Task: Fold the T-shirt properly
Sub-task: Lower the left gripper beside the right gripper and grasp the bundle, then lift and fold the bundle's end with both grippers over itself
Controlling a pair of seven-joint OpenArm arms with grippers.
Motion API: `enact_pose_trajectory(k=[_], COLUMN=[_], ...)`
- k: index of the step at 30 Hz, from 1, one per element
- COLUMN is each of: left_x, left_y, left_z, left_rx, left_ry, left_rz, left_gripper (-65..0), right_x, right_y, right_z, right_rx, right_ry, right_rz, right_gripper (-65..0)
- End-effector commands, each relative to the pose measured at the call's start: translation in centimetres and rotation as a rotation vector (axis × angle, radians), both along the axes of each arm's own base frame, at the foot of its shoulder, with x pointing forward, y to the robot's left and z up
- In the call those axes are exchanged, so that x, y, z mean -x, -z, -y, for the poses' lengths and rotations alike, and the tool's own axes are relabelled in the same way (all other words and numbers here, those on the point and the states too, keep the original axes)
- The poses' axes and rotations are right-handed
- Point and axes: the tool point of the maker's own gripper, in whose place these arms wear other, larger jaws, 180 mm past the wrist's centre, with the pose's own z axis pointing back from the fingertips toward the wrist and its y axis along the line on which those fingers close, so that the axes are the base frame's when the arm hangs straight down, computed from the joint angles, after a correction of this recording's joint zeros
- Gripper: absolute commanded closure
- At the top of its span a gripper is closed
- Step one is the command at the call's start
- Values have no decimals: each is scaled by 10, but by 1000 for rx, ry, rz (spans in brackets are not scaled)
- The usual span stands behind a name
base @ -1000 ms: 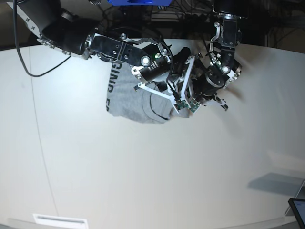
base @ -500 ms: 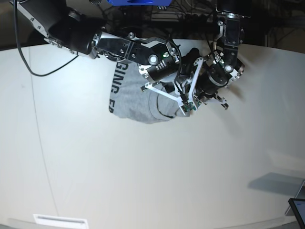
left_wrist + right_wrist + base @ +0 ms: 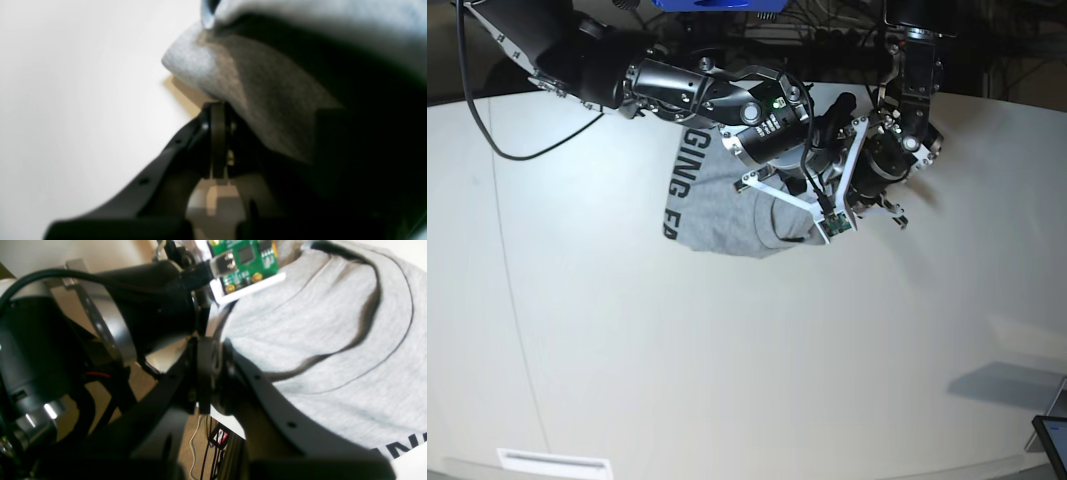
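The grey T-shirt (image 3: 717,205) lies bunched at the far middle of the white table (image 3: 727,350), black lettering (image 3: 677,185) along its left edge. Both arms meet over its right end. In the right wrist view my right gripper (image 3: 207,344) is shut, a hem of the T-shirt (image 3: 317,326) pinched at its tips. The left wrist view shows my left gripper (image 3: 219,109) shut too, with a fold of the T-shirt (image 3: 267,96) rising from its tips and draping over one finger, a shadow beneath. The other arm's green camera board (image 3: 247,260) sits close by.
A black cable (image 3: 487,150) runs down the table's left side. A white label strip (image 3: 552,462) lies at the front left edge. The corner of a dark screen (image 3: 1052,440) shows at the bottom right. The table's far edge is just behind the arms.
My right arm has moved right and slightly up, pulling the T-shirt with it. More of the lettering shows now. Both grippers stay shut.
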Motion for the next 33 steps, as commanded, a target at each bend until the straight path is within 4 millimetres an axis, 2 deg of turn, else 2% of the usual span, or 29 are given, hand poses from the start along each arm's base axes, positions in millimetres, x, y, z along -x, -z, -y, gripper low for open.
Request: enact_pose_trajectory(k=[1,4,11,18,24,28,33], left_x=[52,51,39,38,35,24,20], left_y=[44,40,6,4,-2,-26,-38], left_z=[-22,-22,-19,-22,-23,-39,-62], left_rx=[-199,-199,-215,-238,-243,-258,-297], left_ry=[50,53,64,55,56,2,-46], left_rz=[-236,-224,-117,-130,-109,-40,-9], left_gripper=[0,0,0,0,0,0,0], right_x=[7,5,11,15,5,-2,-11], right_y=[-20,-13,-8,-4,26,39,36], right_z=[-23,-21,-21,-21,-15,-12,-9], right_rx=[-94,-74,-71,-71,11,40,51], right_ry=[-45,-38,-36,-32,3,25,29], right_rz=[0,-10,-32,-49,-65,-58,-35], right_gripper=[0,0,0,0,0,0,0])
